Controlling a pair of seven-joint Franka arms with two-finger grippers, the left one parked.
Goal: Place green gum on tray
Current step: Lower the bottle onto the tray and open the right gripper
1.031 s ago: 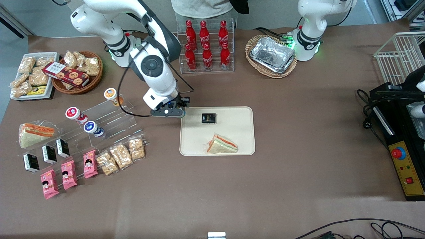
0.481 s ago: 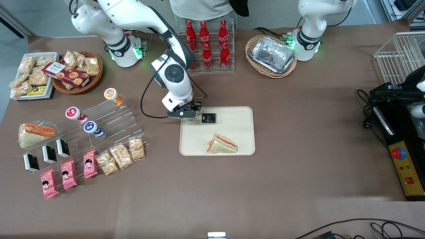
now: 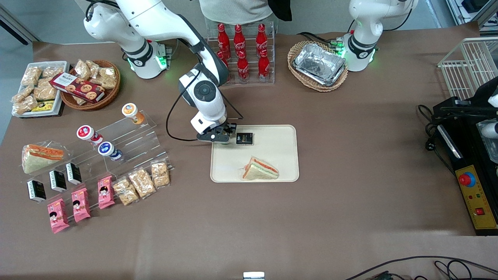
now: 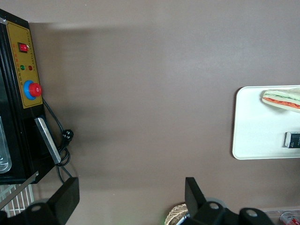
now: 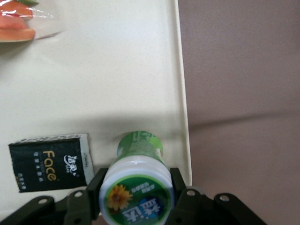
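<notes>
Green gum (image 5: 138, 185) pinched at its lid by the claw (image 5: 136, 190), held over the tray (image 5: 140, 70) corner nearest the working arm's end of the table, beside a black packet (image 5: 50, 161). Judgement: lower straight, base flat inside the rim, then release so it stands clear of the packet.

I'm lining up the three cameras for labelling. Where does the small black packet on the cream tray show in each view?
Front view: the black packet lies on the tray, beside the gripper.
Left wrist view: the packet is cut off at the picture's edge.
Right wrist view: it lies beside the green gum that the gripper holds.
Shared landmark: the sandwich.
</notes>
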